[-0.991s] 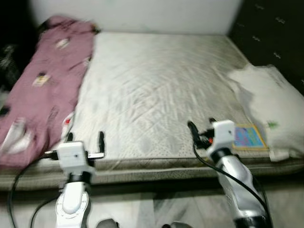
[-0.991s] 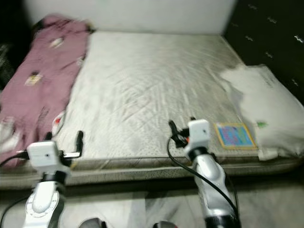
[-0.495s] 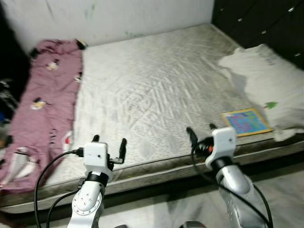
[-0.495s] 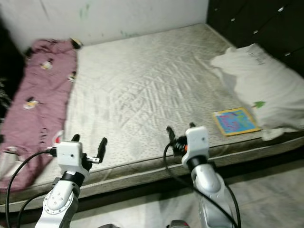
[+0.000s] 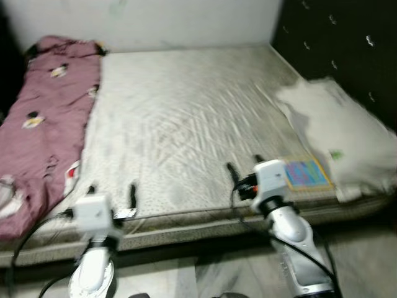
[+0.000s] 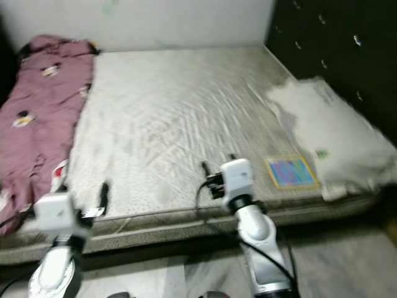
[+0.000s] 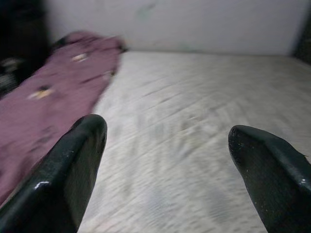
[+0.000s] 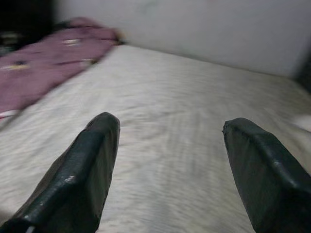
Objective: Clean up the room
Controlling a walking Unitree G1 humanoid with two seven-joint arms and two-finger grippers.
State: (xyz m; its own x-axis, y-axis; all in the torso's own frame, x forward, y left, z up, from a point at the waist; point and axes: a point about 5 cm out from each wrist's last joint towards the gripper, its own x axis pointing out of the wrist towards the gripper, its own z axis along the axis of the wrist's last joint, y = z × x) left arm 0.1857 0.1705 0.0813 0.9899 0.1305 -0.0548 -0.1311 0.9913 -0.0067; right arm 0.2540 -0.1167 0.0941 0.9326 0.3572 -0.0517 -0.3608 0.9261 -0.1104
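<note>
A wide quilted pale mattress (image 5: 186, 124) lies before the robot, its far edge against a white wall (image 5: 173, 22). A long pink patterned blanket (image 5: 43, 124) runs along the mattress's left side. On the right side rests a white pillow (image 5: 335, 133), beside a dark tufted panel (image 5: 347, 49). A small square colourful book (image 5: 306, 174) lies on the near right edge, touching the pillow's near end.
</note>
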